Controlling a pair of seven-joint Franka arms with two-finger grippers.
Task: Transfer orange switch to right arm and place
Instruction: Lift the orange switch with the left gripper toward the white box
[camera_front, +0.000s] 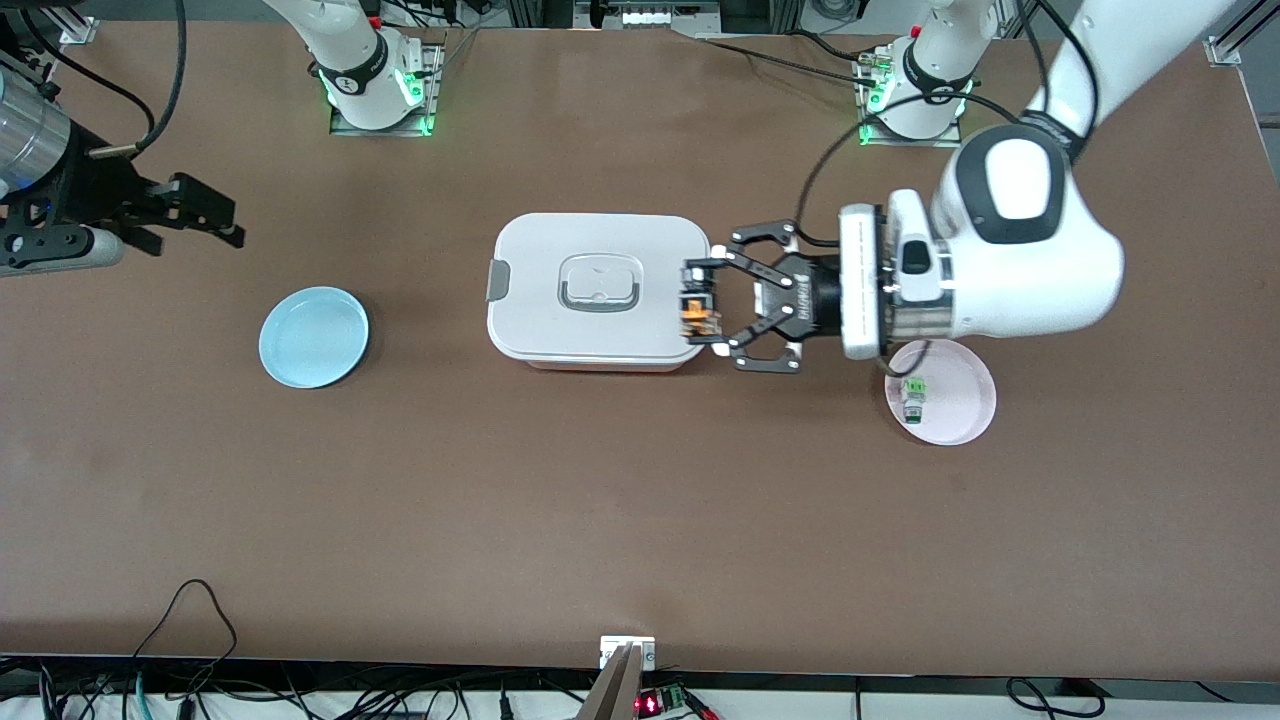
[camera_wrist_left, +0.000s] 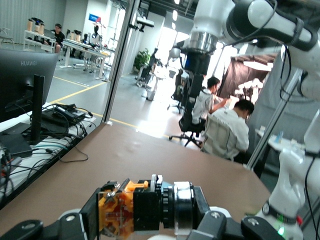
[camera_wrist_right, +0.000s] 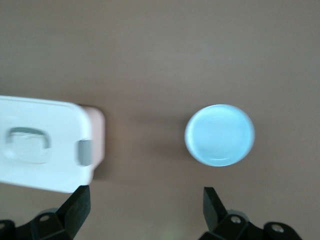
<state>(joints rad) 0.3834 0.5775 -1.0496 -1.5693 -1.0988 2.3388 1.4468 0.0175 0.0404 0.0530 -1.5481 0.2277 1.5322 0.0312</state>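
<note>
Brown worktop (camera_front: 600, 520) lies bare along the edge nearest the front camera. Farther in, toward the left arm's end, a pink plate (camera_front: 965, 415) holds a small white-and-green component (camera_front: 913, 395). Toward the right arm's end, about as far in, sits a light blue plate (camera_front: 314, 337), also seen from the right wrist (camera_wrist_right: 219, 135). Between the two plates, at the middle of the worktop, stands a white lidded box (camera_front: 595, 292) with a grey latch and a clear handle in its lid.

Over the box's end toward the left arm hangs the left gripper (camera_front: 700, 313), turned sideways, its linkage fingers clamped on the orange switch (camera_front: 699, 315); the left wrist view shows the orange switch (camera_wrist_left: 120, 210) pinched there between the pads.

Up at the worktop's edge on the right arm's end, the right gripper (camera_front: 215, 215) waits above the surface with its fingers (camera_wrist_right: 80, 202) spread wide, holding nothing.
</note>
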